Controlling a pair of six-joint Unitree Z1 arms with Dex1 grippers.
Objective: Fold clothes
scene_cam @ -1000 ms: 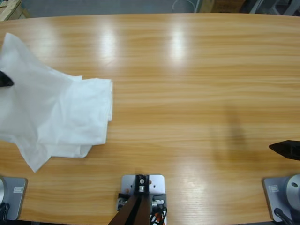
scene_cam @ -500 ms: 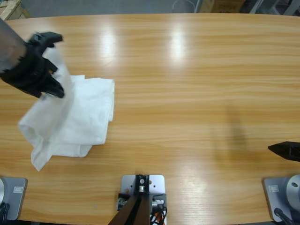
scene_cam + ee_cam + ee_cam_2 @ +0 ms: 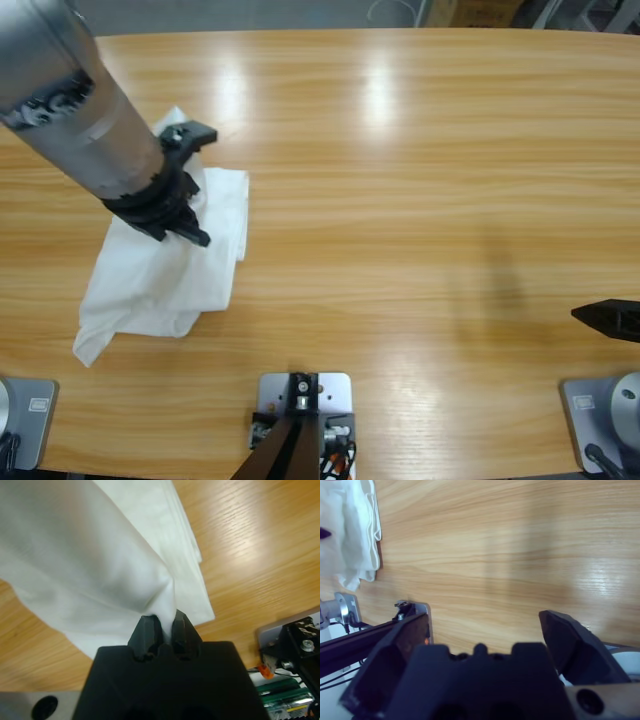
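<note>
White shirt [image 3: 165,275] lay bunched and partly folded at the left part of the wooden table [image 3: 420,180], thin soft cloth in stacked layers with a neat straight edge along its right side and a loose pointed corner trailing toward the near-left. One fold lifted off the heap and pulled into a taut ridge, seen close in the left wrist view as creased cloth [image 3: 95,565] running up from the jaws. No print or collar to be made out in the rumpled cloth.

Left gripper [image 3: 185,190] reached in from the upper left corner over the shirt, jaws clenched on that raised fold, tips [image 3: 164,630] pressed together with cloth pinched between. Right gripper [image 3: 605,318] sat low at the right edge, well apart from the shirt, jaws spread wide with nothing between them [image 3: 485,645].

Tabletop pale orange-brown with long straight grain and soft bright glare patches toward the far side. Beyond the far edge, a strip of grey floor [image 3: 200,15] and the corner of a light wooden crate [image 3: 20,18].
</note>
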